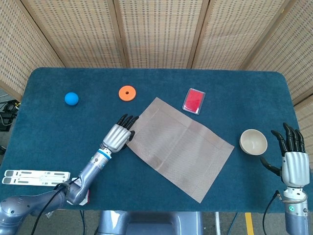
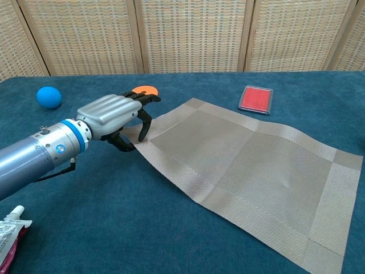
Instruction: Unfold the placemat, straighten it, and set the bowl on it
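Note:
The tan woven placemat (image 1: 178,146) (image 2: 251,171) lies unfolded and skewed on the blue table. My left hand (image 1: 117,136) (image 2: 111,121) grips its left corner, fingers curled over the edge. The cream bowl (image 1: 253,142) stands upright on the table to the right of the mat, apart from it; the chest view does not show it. My right hand (image 1: 292,156) hovers open just right of the bowl, fingers spread, not touching it.
A red flat case (image 1: 194,100) (image 2: 255,99) lies just beyond the mat's far edge. An orange ring (image 1: 127,92) (image 2: 144,90) and a blue ball (image 1: 71,98) (image 2: 49,97) sit at the back left. White packets (image 1: 34,176) lie near the front left edge.

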Robot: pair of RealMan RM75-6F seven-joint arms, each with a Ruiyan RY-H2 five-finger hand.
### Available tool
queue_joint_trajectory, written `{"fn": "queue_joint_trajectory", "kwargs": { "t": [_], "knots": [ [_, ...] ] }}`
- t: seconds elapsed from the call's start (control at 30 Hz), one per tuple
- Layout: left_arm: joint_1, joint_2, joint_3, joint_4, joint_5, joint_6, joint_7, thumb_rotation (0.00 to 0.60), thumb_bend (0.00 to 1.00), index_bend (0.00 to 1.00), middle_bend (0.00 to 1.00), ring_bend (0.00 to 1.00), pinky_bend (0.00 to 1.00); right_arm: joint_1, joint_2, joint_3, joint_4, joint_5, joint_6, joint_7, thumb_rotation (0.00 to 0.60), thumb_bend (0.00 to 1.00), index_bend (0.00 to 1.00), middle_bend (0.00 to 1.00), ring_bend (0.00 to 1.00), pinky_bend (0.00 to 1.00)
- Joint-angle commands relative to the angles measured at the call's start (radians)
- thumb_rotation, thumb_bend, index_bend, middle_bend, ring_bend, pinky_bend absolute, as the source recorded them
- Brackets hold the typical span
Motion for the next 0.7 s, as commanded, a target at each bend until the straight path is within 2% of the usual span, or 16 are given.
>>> {"fn": "queue_joint_trajectory", "kwargs": {
  "t": [0.03, 0.33, 0.7],
  "knots": [
    [0.057, 0.084, 0.046, -0.106, 0.001, 0.024, 0.054, 0.6, 0.64, 0.6, 0.0, 0.0, 0.0, -0.001, 0.001, -0.006, -0.008, -0.012, 0.007, -0.007, 0.6, 0.28, 0.21, 0.0, 0.0, 0.0],
    [0.117, 0.225, 0.118, -0.354, 0.006, 0.023, 0.162, 0.6, 0.64, 0.6, 0.0, 0.0, 0.0, -0.003, -0.002, -0.02, -0.025, -0.036, 0.016, -0.03, 0.6, 0.28, 0.21, 0.0, 0.0, 0.0],
    [0.142, 0.321, 0.198, -0.569, 0.091, 0.019, 0.189, 0.6, 0.64, 0.6, 0.0, 0.0, 0.0, -0.007, 0.003, -0.021, -0.037, -0.045, 0.027, -0.032, 0.6, 0.28, 0.21, 0.0, 0.0, 0.0]
  ]
}}
